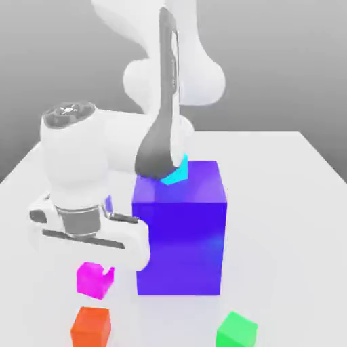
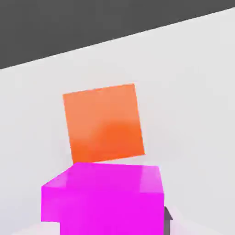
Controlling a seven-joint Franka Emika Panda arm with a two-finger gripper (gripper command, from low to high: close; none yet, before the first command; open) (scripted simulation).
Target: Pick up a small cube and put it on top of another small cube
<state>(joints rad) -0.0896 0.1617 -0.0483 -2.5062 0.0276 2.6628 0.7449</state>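
While the claw (image 1: 95, 271) grips the small cube (image 1: 92, 279) — orange cube (image 1: 91, 326) near.

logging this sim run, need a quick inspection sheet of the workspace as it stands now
surface: plain white table, evenly lit.
job's things: small glossy magenta-pink cube between the gripper's fingers, beside the big blue block; small orange cube just in front of it on the table.
clutter: tall glossy blue block mid-table with a small cyan cube on top; small green cube near the front edge, towards the exterior view's right.
grippers: white two-finger gripper pointing down, shut on the magenta-pink cube.
cables: nothing seen.
surroundings: plain grey backdrop.
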